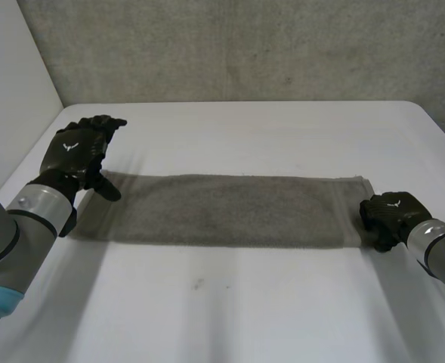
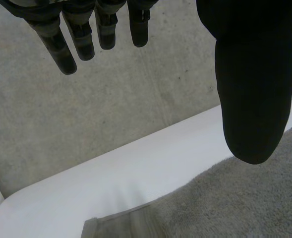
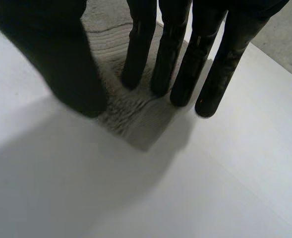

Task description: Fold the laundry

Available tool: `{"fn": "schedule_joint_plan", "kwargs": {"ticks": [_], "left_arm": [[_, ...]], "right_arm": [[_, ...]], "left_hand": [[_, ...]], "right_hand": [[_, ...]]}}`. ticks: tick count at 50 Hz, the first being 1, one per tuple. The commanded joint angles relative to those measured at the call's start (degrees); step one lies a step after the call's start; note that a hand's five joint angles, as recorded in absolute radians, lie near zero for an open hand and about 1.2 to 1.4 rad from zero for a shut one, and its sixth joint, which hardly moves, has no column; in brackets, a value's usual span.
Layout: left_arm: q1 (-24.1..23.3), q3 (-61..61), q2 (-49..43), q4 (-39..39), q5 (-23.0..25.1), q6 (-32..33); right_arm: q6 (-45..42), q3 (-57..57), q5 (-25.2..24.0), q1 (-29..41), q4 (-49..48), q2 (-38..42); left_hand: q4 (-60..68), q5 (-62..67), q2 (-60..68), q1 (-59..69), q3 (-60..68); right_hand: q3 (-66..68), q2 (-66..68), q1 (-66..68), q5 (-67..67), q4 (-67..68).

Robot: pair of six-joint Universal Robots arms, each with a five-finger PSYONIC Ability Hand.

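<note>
A grey towel, folded into a long narrow strip, lies flat across the white table. My left hand hovers above the strip's left end with straight, spread fingers and nothing in them; the towel lies below its thumb. My right hand rests at the strip's right end. There its fingers and thumb stand down on the towel near a corner, and the cloth is rumpled between them.
A grey concrete wall rises behind the table's far edge. A white panel stands along the left side. Bare tabletop stretches in front of and behind the towel.
</note>
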Motion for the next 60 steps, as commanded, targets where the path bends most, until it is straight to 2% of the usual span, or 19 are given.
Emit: {"fn": "schedule_joint_plan", "kwargs": {"ticks": [1,5,7,10,16,21,24,26,29,38,40,41,42,43,47,52,55,57,60], "left_arm": [[0.1,-0.7,0.1,-0.1,-0.1,0.3],[0.2,-0.8,0.3,-0.1,-0.2,0.3],[0.2,-0.7,0.6,-0.1,-0.2,0.3],[0.1,-0.7,0.7,-0.1,-0.2,0.3],[0.0,-0.8,0.8,-0.2,-0.3,0.2],[-0.2,-0.9,0.8,-0.2,-0.3,0.3],[-0.2,-1.1,0.9,-0.2,-0.3,0.3],[-0.1,-1.1,0.9,-0.2,-0.3,0.3],[-0.1,-1.2,0.9,-0.2,-0.3,0.3],[-0.6,-1.2,0.7,-0.4,-0.3,0.3],[-0.7,-1.2,0.5,-0.4,-0.3,0.3],[-0.7,-1.2,0.2,-0.4,-0.3,0.3],[-0.9,-1.2,0.0,-0.5,-0.3,0.4],[-0.9,-1.2,0.0,-0.5,-0.3,0.4],[-3.2,-0.3,-0.9,-0.7,-0.2,1.3],[-7.2,0.9,-2.1,-0.3,-0.1,3.2],[-13.1,4.0,-5.1,-0.4,-0.5,5.9],[-17.3,7.2,-8.9,-0.5,-1.6,6.7],[-18.5,8.5,-11.0,-0.6,-2.7,6.8]], "right_arm": [[-1.3,-1.0,2.3,-0.8,-4.2,1.5],[-6.7,-2.5,9.7,-2.1,-4.5,1.5],[-17.7,-3.5,20.2,-4.2,-6.1,0.4],[-25.0,-4.4,23.3,-6.3,-9.4,-3.0],[-23.2,-7.1,18.9,-0.1,-10.8,-6.3],[-11.9,-12.7,12.5,15.9,-10.1,-6.6],[-11.7,-14.1,11.3,20.4,-10.0,-5.7],[-11.7,-16.6,8.9,30.2,-9.8,-1.9],[-11.5,-17.5,6.4,36.9,-9.5,1.5],[-10.6,-19.0,3.0,45.7,-10.2,10.3],[-10.3,-19.1,3.1,45.9,-10.2,11.3],[-10.2,-19.2,3.8,45.9,-9.9,12.2],[-10.2,-19.2,3.8,45.9,-9.9,12.2],[-10.0,-19.1,4.3,45.7,-9.4,12.2],[-8.5,-18.3,5.0,45.0,-8.3,10.5],[4.0,-15.1,7.8,32.7,-0.5,2.1],[9.0,-12.0,6.9,27.1,2.9,-0.8],[10.3,-9.9,6.9,25.1,3.5,-1.7],[9.9,-5.2,6.9,22.7,2.6,-2.1]], "left_hand": [[0.4,-1.8,0.5,-0.3,0.5],[0.4,-1.8,0.5,-0.3,0.5],[0.4,-1.8,0.5,-0.3,0.5],[0.4,-1.8,0.5,-0.3,0.5],[0.4,-1.8,0.5,-0.3,0.5],[0.4,-1.8,0.5,-0.3,0.5],[0.4,-1.8,0.5,-0.3,0.5],[0.4,-1.8,0.5,-0.3,0.5],[0.4,-1.8,0.5,-0.3,0.5],[0.4,-1.8,0.5,-0.3,0.5],[0.4,-1.8,0.5,-0.3,0.5],[0.4,-1.8,0.5,-0.3,0.5],[0.8,-1.4,0.9,0.1,0.8],[0.8,-1.4,0.9,0.1,0.8],[3.0,0.7,3.1,2.3,3.0],[3.2,0.9,3.2,2.5,3.2],[3.3,1.1,3.4,2.6,3.4],[3.5,1.2,3.6,2.8,3.5],[3.5,1.2,3.6,2.8,3.5]], "right_hand": [[28.2,28.0,36.2,29.8,28.2],[28.2,28.0,36.2,29.8,28.2],[28.2,28.0,36.2,29.8,28.2],[28.2,28.0,36.2,29.8,28.2],[28.2,28.0,36.2,29.8,28.2],[28.2,28.0,36.2,29.8,28.2],[28.2,28.0,36.2,29.8,28.2],[28.2,28.0,36.2,29.8,28.2],[28.2,28.0,36.2,29.8,28.2],[28.2,28.0,36.2,29.8,28.2],[22.1,21.9,30.1,23.7,22.1],[-18.6,-18.8,-10.6,-17.0,-18.6],[-19.0,-19.2,-11.0,-17.4,-19.0],[-41.8,-42.0,-33.8,-40.2,-41.8],[-41.8,-42.0,-33.8,-40.2,-41.8],[-41.8,-42.0,-33.8,-40.2,-41.8],[-41.8,-42.0,-33.8,-40.2,-41.8],[-41.8,-42.0,-33.8,-40.2,-41.8],[-41.8,-42.0,-33.8,-40.2,-41.8]]}}
